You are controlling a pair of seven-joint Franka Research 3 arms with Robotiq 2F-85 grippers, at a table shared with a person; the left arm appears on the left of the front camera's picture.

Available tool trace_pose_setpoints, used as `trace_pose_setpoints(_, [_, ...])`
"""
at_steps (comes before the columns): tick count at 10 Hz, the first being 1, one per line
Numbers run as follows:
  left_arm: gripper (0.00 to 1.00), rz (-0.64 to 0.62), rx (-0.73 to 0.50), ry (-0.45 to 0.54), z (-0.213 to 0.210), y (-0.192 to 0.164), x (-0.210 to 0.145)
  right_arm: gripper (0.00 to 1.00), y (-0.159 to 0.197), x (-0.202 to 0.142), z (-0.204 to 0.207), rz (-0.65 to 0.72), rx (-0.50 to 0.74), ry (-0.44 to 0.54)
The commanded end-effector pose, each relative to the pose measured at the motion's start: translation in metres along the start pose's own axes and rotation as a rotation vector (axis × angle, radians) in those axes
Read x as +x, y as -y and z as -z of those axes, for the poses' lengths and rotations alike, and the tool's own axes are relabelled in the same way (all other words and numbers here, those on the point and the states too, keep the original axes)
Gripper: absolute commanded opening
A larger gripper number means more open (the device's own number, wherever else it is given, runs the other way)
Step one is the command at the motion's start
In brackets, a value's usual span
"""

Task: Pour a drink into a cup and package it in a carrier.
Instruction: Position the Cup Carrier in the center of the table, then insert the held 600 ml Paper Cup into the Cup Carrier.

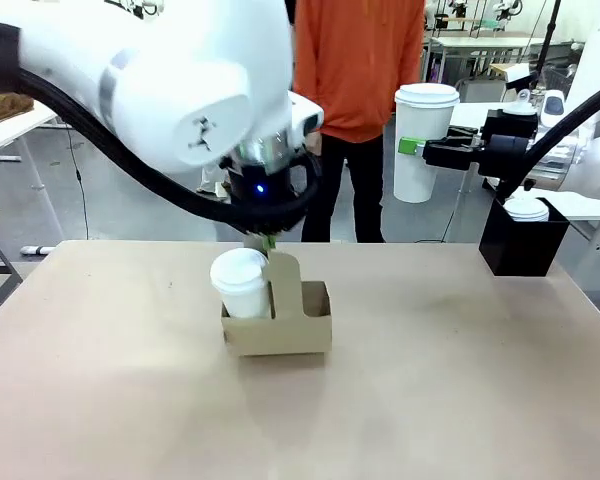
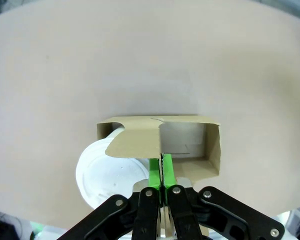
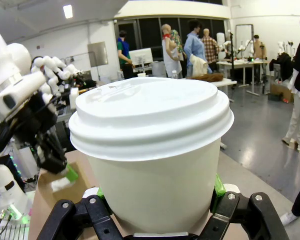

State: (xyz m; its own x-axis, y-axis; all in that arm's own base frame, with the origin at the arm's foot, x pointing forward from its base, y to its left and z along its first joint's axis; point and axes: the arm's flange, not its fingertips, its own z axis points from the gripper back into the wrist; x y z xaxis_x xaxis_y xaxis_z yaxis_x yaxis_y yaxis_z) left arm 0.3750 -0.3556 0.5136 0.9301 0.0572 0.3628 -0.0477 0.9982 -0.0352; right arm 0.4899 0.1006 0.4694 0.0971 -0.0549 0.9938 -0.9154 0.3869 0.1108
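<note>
Brown cardboard is what I see near the middle of the table [image 1: 450, 400]: the carrier [image 1: 290, 335] hangs there off the table, with its handle tab standing upright. The left gripper [image 2: 161, 167] holds it up from above. Its two green pads [image 2: 155, 172] are pressed together on the top edge of that tab, pinching the thin cardboard between them. One white lidded cup [image 1: 240, 280] stands in the carrier slot on the robot's left side, just beside the tab, and its lid rises above the carrier's walls. In the left wrist view the other slot shows its bare cardboard floor.

The tall white cup [image 1: 421, 130], the task's own one, is not at the carrier. It is up in the air at the far right side, well apart from the carrier, upright and with its white lid on. The right gripper [image 1: 418, 148] holds it from the side, with one finger on each side of the paper wall below the lid.

At the right edge of the table stands a black box [image 1: 520, 255] with a shorter lidded cup [image 1: 527, 209] in it. A person in an orange top [image 1: 360, 70] stands at the far side.
</note>
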Motion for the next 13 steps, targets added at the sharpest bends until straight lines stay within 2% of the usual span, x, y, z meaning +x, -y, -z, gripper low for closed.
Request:
trace_pose_setpoints(1, [0.02, 0.003, 0.029, 0.03, 0.013, 0.015, -0.006, 0.81, -0.002, 0.005, 0.002, -0.011, 0.0, 0.015])
trace_pose_setpoints(4, [0.02, 0.012, 0.046, 0.007, 0.027, 0.027, -0.021, 0.81, -0.002, 0.005, 0.002, -0.011, 0.0, 0.015])
trace_pose_setpoints(5, [0.02, 0.041, 0.055, -0.038, 0.034, 0.027, -0.019, 0.81, -0.002, 0.005, 0.002, -0.011, 0.0, 0.015])
trace_pose_setpoints(6, [0.02, 0.044, 0.027, -0.014, 0.024, 0.024, -0.022, 0.81, -0.002, 0.005, 0.002, -0.011, 0.0, 0.015])
trace_pose_setpoints(11, [0.02, 0.043, 0.022, -0.02, 0.023, 0.025, -0.02, 0.81, -0.002, 0.005, 0.002, -0.011, 0.0, 0.015])
trace_pose_setpoints(12, [0.61, 0.076, -0.028, -0.021, 0.022, 0.018, -0.019, 0.81, -0.002, 0.005, 0.002, -0.011, 0.0, 0.015])
trace_pose_setpoints(13, [0.6, 0.092, -0.064, -0.033, 0.016, 0.016, -0.017, 0.81, 0.0, 0.0, 0.0, 0.0, 0.0, 0.0])
